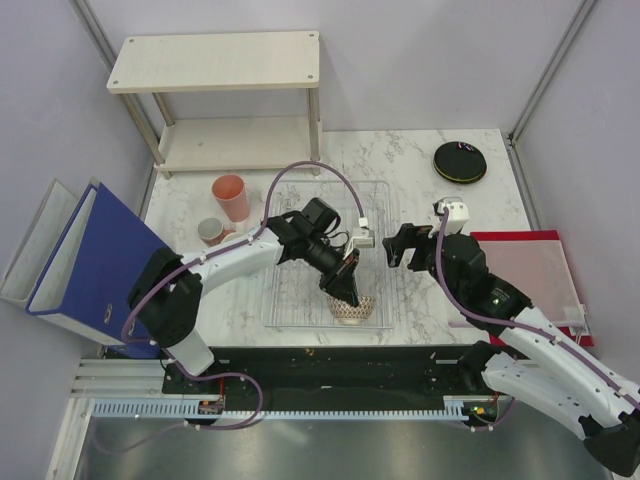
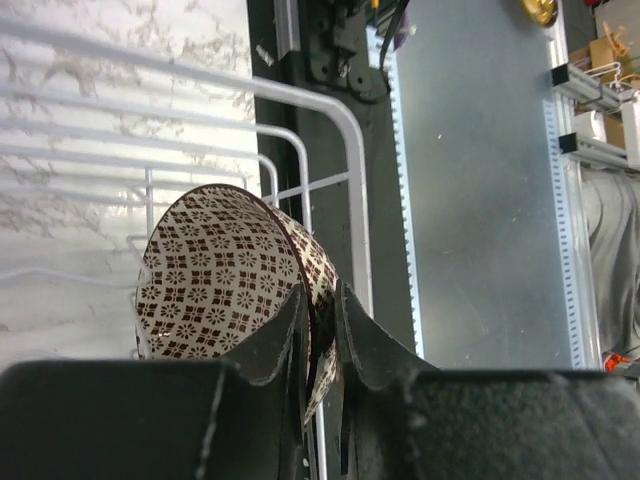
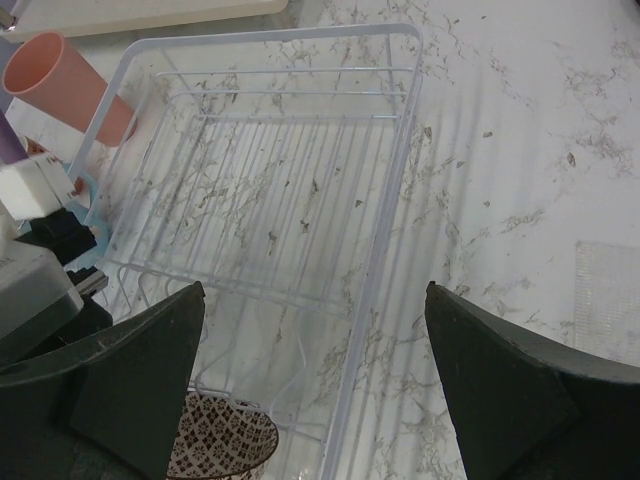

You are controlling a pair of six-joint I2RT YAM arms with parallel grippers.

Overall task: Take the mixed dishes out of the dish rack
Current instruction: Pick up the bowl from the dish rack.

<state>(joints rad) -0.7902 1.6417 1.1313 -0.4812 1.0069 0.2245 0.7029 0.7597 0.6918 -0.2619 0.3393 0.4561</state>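
Nearest the arms, the bowl [image 2: 215, 280] sits in the near end of the rack [image 1: 300, 300], tipped up on its side so that its rim stands close to upright, with the rack's near wire wall just beside it. The left end effector [image 2: 320, 300] reaches it at a low slant and pinches the bowl's wall, one finger [image 2: 285, 335] inside the mouth and the other outside against the patterned skin. So the bowl lies directly in the left end effector's grip and not off to either side. Being round, it has no long axis to line up with; what matters is that the way out is up. As I judge it, the lift should go straight up until the bowl clears the near wall.

The right end effector [image 3: 310, 295] hangs spread wide and empty over the rack's right rim, near the bowl but apart from it. The left arm is plainly the one placed for this piece.

The rack runs lengthwise away from the arms, and its wires beyond the bowl carry no other dish that I can see.

Farther out, on the bench left of the rack, stand the pink cup [image 1: 231, 197] and the blue cup [image 1: 210, 231]. The black plate [image 1: 459, 161] lies at the far right corner.
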